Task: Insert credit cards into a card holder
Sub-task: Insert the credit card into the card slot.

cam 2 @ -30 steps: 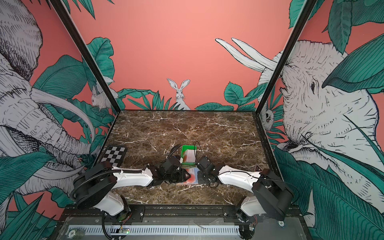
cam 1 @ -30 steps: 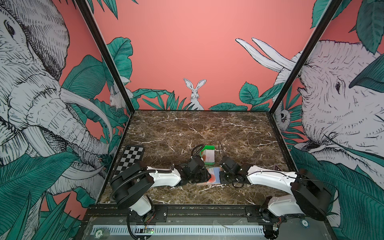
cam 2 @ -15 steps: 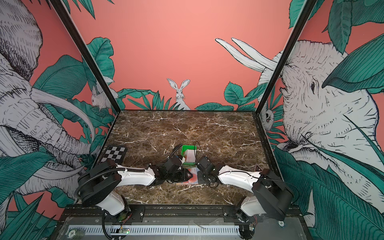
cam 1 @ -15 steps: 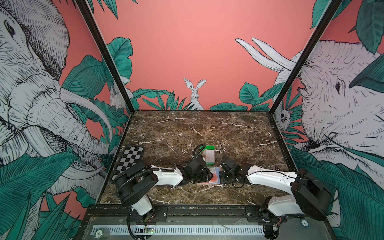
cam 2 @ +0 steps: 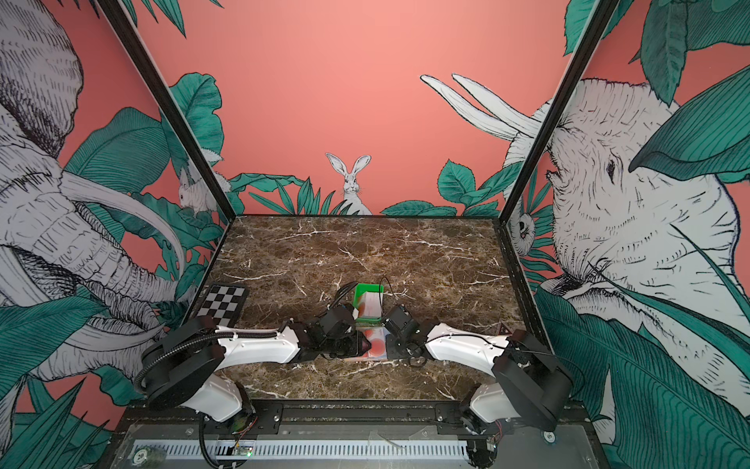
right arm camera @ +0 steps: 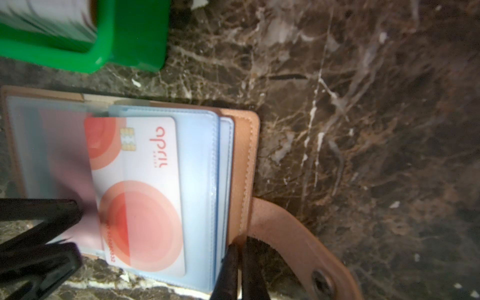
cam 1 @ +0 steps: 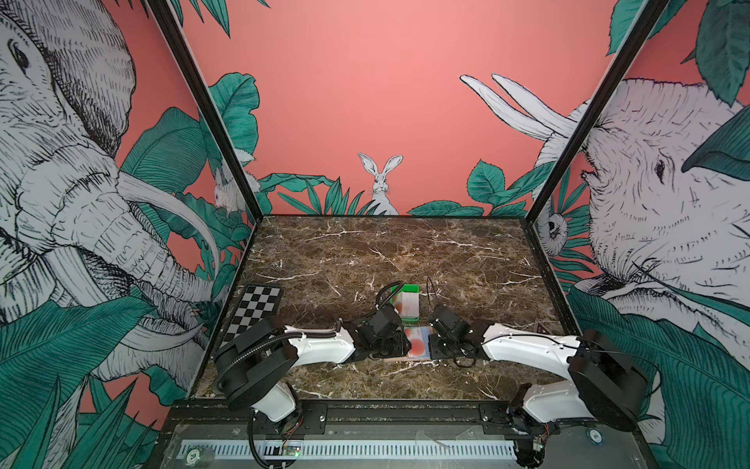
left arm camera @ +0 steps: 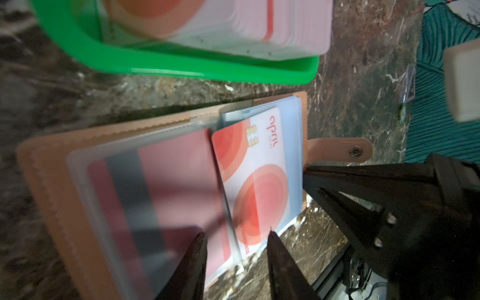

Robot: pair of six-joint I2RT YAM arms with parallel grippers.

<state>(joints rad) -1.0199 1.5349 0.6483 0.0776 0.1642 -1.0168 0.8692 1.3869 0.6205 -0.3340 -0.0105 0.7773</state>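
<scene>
Card holder (right arm camera: pixel 250 155) lies open and flat on the marble table (cam 1: pixel 365 251), near the front edge between my two arms. On its right-hand leaf I see a white card (right arm camera: pixel 145 187) with red-orange circles, partly inside a clear sleeve and slightly askew. A reddish card (left arm camera: pixel 176 181) with a dark stripe sits in the sleeve on the facing leaf. The holder's strap (left arm camera: pixel 345 150), with its snap stud, sticks out to the side, unfastened. My left gripper (left arm camera: pixel 235 233) stands part spread, its tips on either side of the sleeve edge at the white card's corner, and I see no clamp on it. My right gripper (right arm camera: pixel 240 259) is pressed together, its tips at the holder's outer edge where the strap begins. Just behind the holder is the green tray (cam 1: pixel 410 289), which holds a stack of cards (cam 1: pixel 408 304). A checkerboard plate (cam 1: pixel 255 308) lies far off to the left.
</scene>
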